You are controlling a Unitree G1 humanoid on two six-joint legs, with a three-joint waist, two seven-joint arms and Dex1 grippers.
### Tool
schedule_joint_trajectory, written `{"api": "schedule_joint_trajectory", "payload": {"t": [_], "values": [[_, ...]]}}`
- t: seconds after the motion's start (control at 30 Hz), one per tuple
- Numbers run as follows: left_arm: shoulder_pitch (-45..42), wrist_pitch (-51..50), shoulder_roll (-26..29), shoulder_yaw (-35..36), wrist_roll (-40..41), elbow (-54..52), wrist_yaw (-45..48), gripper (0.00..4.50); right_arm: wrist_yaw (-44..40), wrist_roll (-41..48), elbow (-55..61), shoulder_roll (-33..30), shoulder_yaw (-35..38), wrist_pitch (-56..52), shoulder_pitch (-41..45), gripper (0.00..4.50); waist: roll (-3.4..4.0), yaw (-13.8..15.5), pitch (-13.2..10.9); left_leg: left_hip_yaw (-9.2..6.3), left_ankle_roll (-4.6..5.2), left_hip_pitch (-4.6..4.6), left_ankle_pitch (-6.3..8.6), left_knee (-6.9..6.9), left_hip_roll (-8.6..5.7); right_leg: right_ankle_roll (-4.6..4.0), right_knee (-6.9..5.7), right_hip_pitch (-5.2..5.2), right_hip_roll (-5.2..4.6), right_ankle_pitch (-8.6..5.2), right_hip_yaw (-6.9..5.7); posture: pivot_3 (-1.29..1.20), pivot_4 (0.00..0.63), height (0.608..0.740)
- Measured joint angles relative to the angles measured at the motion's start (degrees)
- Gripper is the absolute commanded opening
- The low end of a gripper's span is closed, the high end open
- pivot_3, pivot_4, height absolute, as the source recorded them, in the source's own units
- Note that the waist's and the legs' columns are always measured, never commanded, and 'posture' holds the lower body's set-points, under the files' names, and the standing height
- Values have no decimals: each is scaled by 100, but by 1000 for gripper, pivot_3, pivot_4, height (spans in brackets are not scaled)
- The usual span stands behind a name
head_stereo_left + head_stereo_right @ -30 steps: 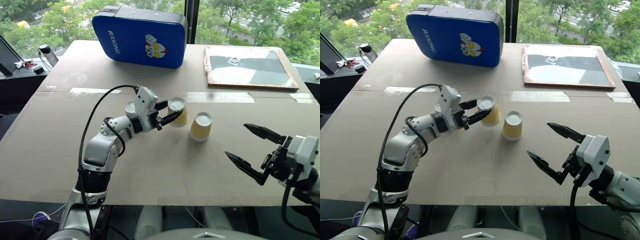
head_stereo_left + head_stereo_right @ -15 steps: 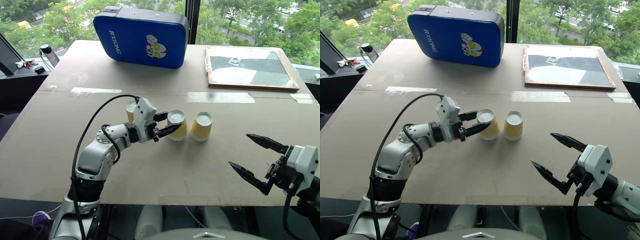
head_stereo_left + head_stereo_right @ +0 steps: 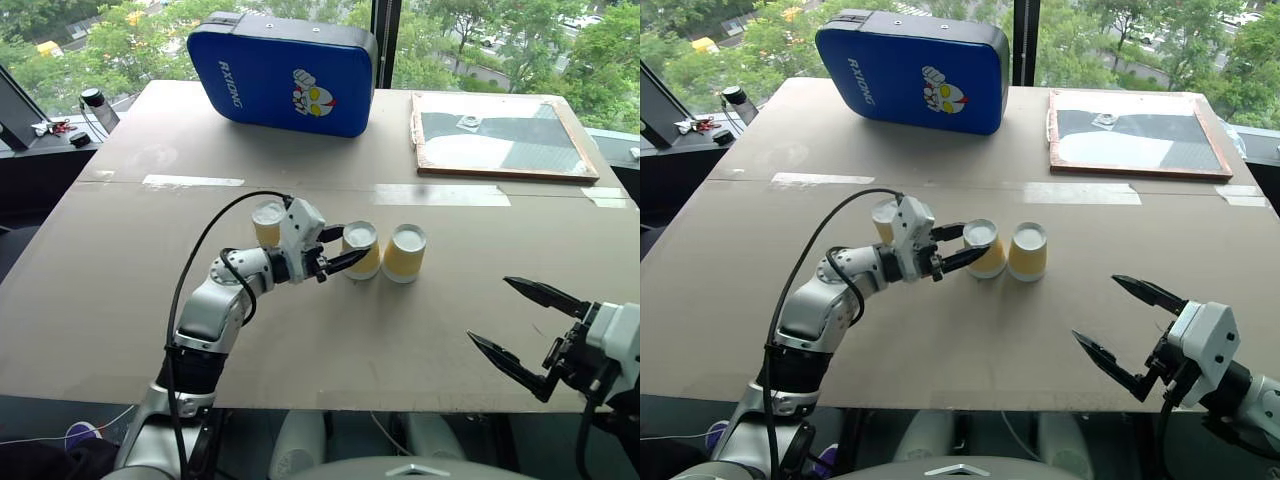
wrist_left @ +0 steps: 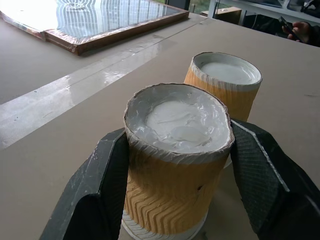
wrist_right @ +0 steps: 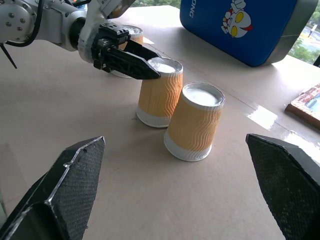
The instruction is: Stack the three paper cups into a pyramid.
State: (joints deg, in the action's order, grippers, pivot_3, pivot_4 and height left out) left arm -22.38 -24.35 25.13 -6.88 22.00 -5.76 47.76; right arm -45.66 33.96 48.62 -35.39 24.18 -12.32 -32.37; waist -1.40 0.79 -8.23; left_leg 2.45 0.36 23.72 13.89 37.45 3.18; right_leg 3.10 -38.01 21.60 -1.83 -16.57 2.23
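Observation:
Three paper cups, yellow-tan with white bases up, stand upside down in a row on the table. My left gripper [image 3: 349, 246] is shut on the middle cup [image 3: 361, 252], its black fingers [image 4: 99, 186] pressing both sides. This cup's rim is down at the tabletop, close beside the right cup [image 3: 405, 253], which also shows in the left wrist view [image 4: 226, 86]. The left cup [image 3: 268, 221] stands behind my left wrist. My right gripper [image 3: 490, 310] hangs open near the table's front right edge, well apart from the cups, with nothing between its fingers [image 5: 66, 186].
A blue pad [image 3: 282, 72] stands at the back of the table [image 3: 120, 290]. A wood-framed board [image 3: 500, 135] lies at the back right. Strips of clear tape [image 3: 190, 182] cross the table. Small black items [image 3: 90, 100] sit on a side surface at far left.
My left gripper has brought its cup down from above the table to the tabletop beside the right cup. My right gripper has drawn back and sunk toward the front edge, still open.

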Motion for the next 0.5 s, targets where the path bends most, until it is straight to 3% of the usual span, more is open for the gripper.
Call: {"api": "schedule_joint_trajectory", "payload": {"t": [0.03,0.17,0.2,0.37,0.5], "values": [[-11,15,-20,1,1,37,32,2420,-5,0,-13,0,41,5,2,4500,0,0,0,0,0,0,0,0,0,0,0,0,0,0,0,0,150,740],[-46,78,-27,-4,-10,179,192,4303,-22,1,-23,-3,67,10,22,4500,1,1,1,-1,0,0,0,0,0,0,0,0,0,0,-1,0,150,740],[-46,101,-25,-4,-29,239,201,4442,-25,2,-23,-4,67,10,23,4500,1,0,1,-1,0,0,0,0,0,0,0,0,0,0,-1,0,150,740],[100,267,-8,171,-12,198,199,4442,-80,36,-32,-48,79,7,77,4500,0,-12,0,1,0,0,0,0,1,0,0,0,0,0,2,0,150,740],[864,217,434,625,259,-632,272,4442,-186,71,-229,-154,95,0,262,4500,3,-69,1,-8,0,-3,0,-4,6,-1,0,1,1,0,4,0,150,740]]}}
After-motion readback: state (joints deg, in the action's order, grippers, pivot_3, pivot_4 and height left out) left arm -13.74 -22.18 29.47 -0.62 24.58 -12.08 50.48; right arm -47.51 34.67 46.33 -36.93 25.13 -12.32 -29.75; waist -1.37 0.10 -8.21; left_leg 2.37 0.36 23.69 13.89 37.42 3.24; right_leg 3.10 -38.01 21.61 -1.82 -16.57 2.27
